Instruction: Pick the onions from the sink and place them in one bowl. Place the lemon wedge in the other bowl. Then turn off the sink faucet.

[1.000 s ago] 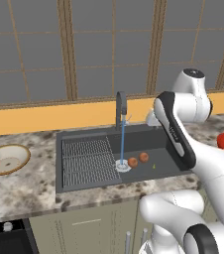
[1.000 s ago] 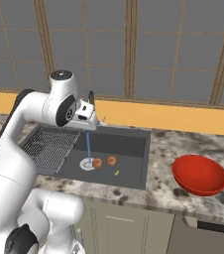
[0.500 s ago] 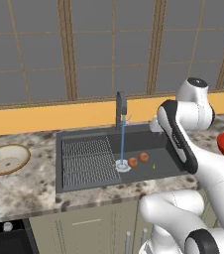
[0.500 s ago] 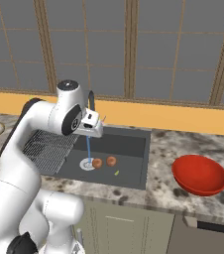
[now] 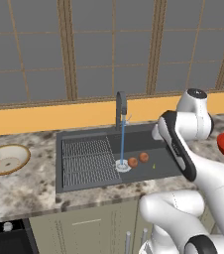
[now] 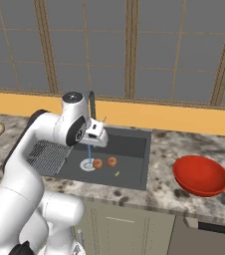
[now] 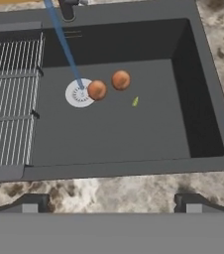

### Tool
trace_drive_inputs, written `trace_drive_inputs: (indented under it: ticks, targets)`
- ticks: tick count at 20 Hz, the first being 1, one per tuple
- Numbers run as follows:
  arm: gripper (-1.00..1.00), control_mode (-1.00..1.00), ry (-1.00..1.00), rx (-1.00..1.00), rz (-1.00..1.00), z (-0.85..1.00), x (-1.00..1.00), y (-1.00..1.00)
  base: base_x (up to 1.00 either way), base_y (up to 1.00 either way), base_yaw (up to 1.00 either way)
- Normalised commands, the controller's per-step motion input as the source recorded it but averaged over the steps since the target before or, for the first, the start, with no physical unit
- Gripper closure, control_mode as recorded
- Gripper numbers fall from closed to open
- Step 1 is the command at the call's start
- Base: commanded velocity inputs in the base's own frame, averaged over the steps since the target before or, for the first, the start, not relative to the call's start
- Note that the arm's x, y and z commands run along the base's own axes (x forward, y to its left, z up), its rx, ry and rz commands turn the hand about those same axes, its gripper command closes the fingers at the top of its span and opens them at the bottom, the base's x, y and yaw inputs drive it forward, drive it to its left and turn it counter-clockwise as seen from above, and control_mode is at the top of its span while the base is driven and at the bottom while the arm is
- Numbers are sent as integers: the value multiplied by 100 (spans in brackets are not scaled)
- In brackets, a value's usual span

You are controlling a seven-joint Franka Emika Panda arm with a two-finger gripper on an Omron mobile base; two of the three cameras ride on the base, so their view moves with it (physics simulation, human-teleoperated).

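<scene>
My gripper (image 7: 112,202) stands wide open and empty, held above the front rim of the sink (image 7: 203,124), with the basin floor in plain sight below it.

Location of task items, all referenced to the white drain (image 7: 78,93):
- The two onions (image 7: 97,90) lie on the sink floor. One touches the drain's edge; the second onion (image 7: 121,80) sits just beside the first, on the side away from the grid rack (image 7: 10,94).
- The lemon wedge (image 7: 135,101) lies near the second onion, apart from it, farther from the drain.
- The sink faucet (image 5: 121,110) is running; its water stream (image 7: 64,49) lands on the drain.

The beige bowl (image 5: 5,159) rests on the desk (image 5: 20,191) beyond the rack side of the sink. The red bowl (image 6: 200,175) rests on the desk at the opposite side.

Step in hand, as I judge it: approach to the first onion pick.

Procedure:
1. Choose the second onion; it has more free space around it.
2. Centre the open jaws over the bulb before descending.
3. Descend vertically, so one finger passes through the narrow space between the bulbs without nudging the neighbour.
4. Close at the widest part; a round bulb may roll or squirt out if pinched near its tip.
5. Lift clear of the sink wall before carrying toward the beige bowl.
</scene>
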Motion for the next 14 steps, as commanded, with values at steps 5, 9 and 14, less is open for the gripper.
trace_drive_inputs:
  ticks: [5, 9, 14]
  targets:
    - [-100, -100, 0, -1, -6, -20, 3, -8, 0, 0, 0]
    - [-100, -100, 0, -1, -6, -20, 8, -7, 0, 0, 0]
    - [-100, -100, 0, -1, -5, -29, 6, -9, 0, 0, 0]
